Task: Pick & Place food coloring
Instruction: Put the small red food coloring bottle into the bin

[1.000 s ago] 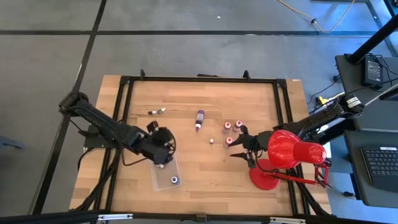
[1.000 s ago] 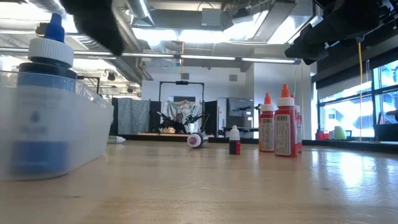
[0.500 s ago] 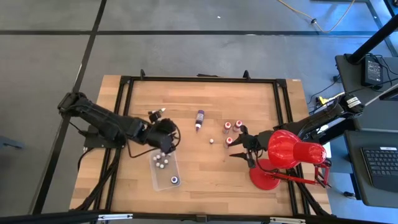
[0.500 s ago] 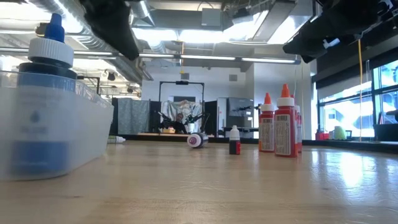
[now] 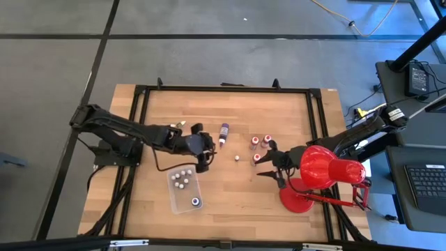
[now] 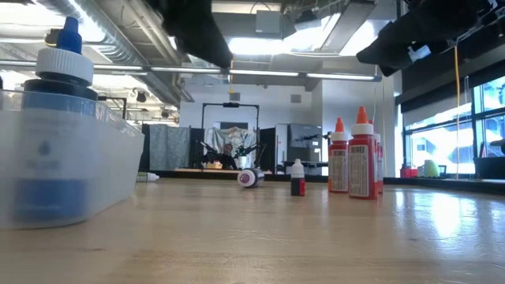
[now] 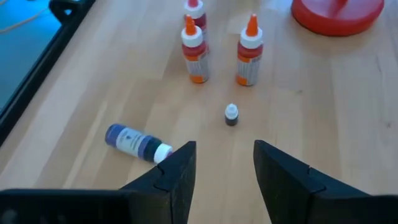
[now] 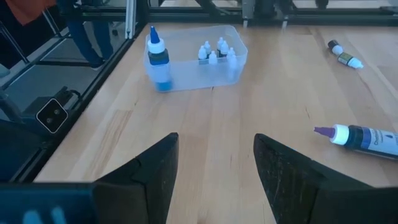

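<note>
The food coloring is spread over the table. A purple bottle (image 5: 224,132) (image 7: 134,142) lies on its side. Three red bottles (image 5: 256,142) (image 7: 194,56) and a tiny dark one (image 5: 237,158) (image 7: 231,115) stand upright. Another small bottle (image 8: 345,55) lies near the far left. Several tiny white bottles (image 5: 180,178) and a blue bottle (image 5: 196,202) (image 8: 157,59) stand in the clear tray (image 5: 182,194). My left gripper (image 5: 207,159) (image 7: 224,155) hangs open above the table, between tray and purple bottle. My right gripper (image 5: 267,160) (image 8: 216,146) waits open over the red bottles.
A big red desk lamp (image 5: 324,167) stands at the table's right, its base (image 7: 339,12) nearer the front edge than the red bottles. A black frame (image 5: 143,104) runs round the tabletop. Bare wood (image 5: 237,195) lies between the tray and the lamp.
My left gripper has swung from over the tray toward the table's right and a little toward its far edge, nearing the purple bottle, and has rolled at the wrist. It has stayed open. The tiny white bottles in the tray have come into view.
</note>
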Controlling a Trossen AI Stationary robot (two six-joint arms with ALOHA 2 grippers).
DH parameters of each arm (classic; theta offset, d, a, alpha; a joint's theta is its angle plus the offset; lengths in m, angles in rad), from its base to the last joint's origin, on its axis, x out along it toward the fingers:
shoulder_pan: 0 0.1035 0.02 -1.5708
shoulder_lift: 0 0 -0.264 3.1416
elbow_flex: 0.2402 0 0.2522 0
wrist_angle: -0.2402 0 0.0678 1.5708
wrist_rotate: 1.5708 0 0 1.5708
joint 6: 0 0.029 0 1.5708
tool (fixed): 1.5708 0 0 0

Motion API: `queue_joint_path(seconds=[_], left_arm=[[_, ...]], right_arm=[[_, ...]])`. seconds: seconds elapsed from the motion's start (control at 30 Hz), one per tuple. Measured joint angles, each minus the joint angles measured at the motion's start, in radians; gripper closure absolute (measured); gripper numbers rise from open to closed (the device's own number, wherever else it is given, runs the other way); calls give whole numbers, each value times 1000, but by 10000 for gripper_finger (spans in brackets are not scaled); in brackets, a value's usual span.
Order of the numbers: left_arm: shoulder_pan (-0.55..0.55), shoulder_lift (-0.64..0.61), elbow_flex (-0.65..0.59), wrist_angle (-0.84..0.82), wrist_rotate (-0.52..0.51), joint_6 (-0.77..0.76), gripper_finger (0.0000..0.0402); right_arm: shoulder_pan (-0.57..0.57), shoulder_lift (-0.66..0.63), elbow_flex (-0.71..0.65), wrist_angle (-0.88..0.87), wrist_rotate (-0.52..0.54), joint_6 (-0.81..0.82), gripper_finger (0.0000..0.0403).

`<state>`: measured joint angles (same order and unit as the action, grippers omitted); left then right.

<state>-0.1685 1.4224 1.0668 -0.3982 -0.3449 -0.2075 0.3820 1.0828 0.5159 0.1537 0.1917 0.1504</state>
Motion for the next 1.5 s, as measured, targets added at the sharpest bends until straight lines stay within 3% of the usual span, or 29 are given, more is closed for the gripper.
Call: queue_joint_path(seconds=[0.13, 0.3, 0.5, 0.7, 0.9, 1.2, 1.4, 1.5], left_arm=[[15, 50, -3, 110, 34, 61, 248], [48, 101, -58, 381, 202, 154, 245], [83, 148, -127, 577, 208, 153, 248], [93, 250, -159, 772, 209, 152, 246], [87, 322, -160, 795, 207, 143, 246], [68, 124, -190, 583, 161, 154, 245], [9, -54, -391, 811, -18, 175, 248], [-3, -127, -467, 896, -38, 203, 248]], right_arm=[[0, 14, 0, 11, 0, -7, 192], [0, 43, 0, 18, 1, -1, 192], [-2, 68, 0, 87, 95, 0, 192], [-2, 68, 0, 81, 102, 2, 192], [-13, 68, 17, 76, 157, 2, 192], [-96, 168, 148, -22, 179, 2, 192], [-182, 333, 277, -124, 59, -7, 192], [-213, 418, 369, -228, 23, -23, 192]])
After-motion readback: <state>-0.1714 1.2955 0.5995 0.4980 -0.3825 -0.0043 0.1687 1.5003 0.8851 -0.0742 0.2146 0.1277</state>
